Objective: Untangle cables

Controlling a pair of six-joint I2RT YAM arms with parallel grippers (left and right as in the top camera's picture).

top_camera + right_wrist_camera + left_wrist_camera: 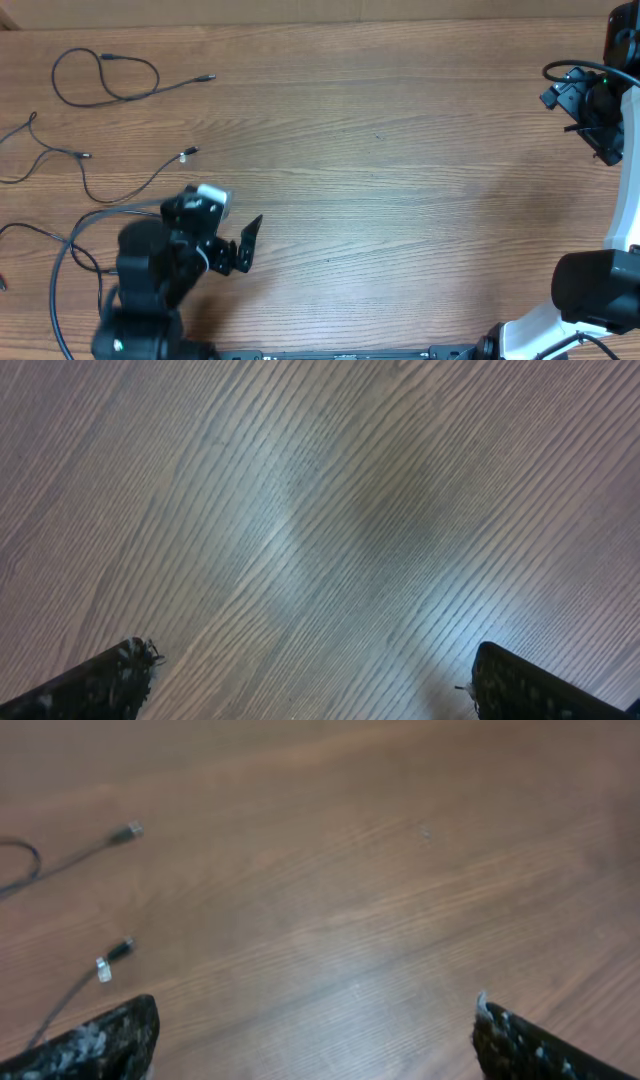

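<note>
Several thin black cables lie apart on the left of the wooden table. One forms a loop at the far left. A second cable ends in a black plug just above my left arm, and a third cable runs off the left edge. My left gripper hovers right of them, open and empty. In the left wrist view its fingertips stand wide apart over bare wood, with two plug ends to the left. My right gripper is at the far right edge, open over bare wood.
A thicker grey arm cable arcs beside the left arm's base. The right arm's base sits at the near right corner. Another thin cord lies at the left edge.
</note>
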